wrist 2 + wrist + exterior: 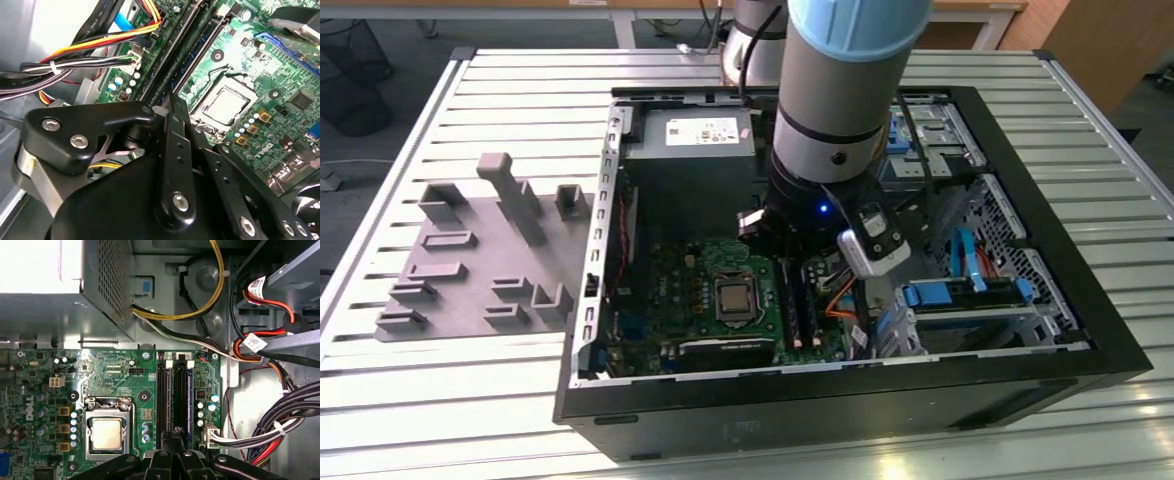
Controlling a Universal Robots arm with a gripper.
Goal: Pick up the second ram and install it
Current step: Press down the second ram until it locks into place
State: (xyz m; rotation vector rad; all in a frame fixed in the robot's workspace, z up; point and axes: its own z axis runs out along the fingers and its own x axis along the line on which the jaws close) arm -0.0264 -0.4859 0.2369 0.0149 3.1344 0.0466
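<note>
Seen edge-on in the first wrist view, the second ram (177,395), a thin dark stick, stands in one of the black motherboard slots. Another bluish stick (189,390) sits in the slot beside it, toward the cables. My gripper (176,432) is shut, its narrow tips together right over the near end of the second ram; I cannot tell whether they touch it. The second wrist view shows the gripper (172,102) at the end of the long slots, with the ram (192,62) running away from it.
The arm (834,130) reaches down into the open computer case (1067,330). The processor socket (106,432) lies beside the slots, cable bundles (280,430) on the other side, the power supply (694,150) behind. A grey parts holder (480,250) lies at the exterior view's left.
</note>
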